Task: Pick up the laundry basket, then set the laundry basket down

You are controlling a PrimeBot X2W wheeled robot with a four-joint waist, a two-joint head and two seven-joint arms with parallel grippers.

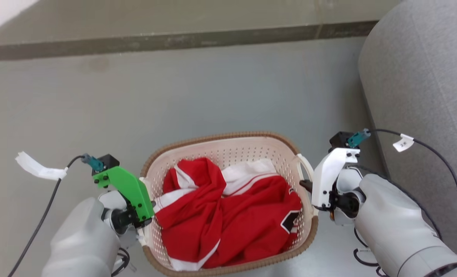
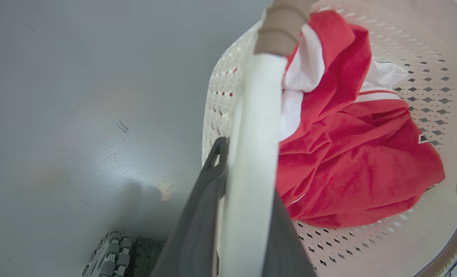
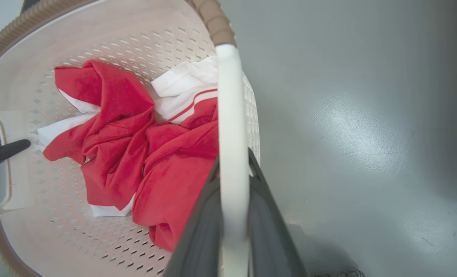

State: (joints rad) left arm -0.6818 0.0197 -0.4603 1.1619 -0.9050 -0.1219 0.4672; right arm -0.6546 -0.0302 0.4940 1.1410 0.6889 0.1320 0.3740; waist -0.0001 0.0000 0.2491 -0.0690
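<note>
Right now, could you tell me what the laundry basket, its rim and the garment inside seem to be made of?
The laundry basket: cream moulded plastic, matte, given its rigid wall and regular punched holes. The brown rim: probably plastic moulded with a woven look; real wicker cannot be ruled out. The red and white garment: soft fabric, crumpling in loose folds, slightly fuzzy.
</note>
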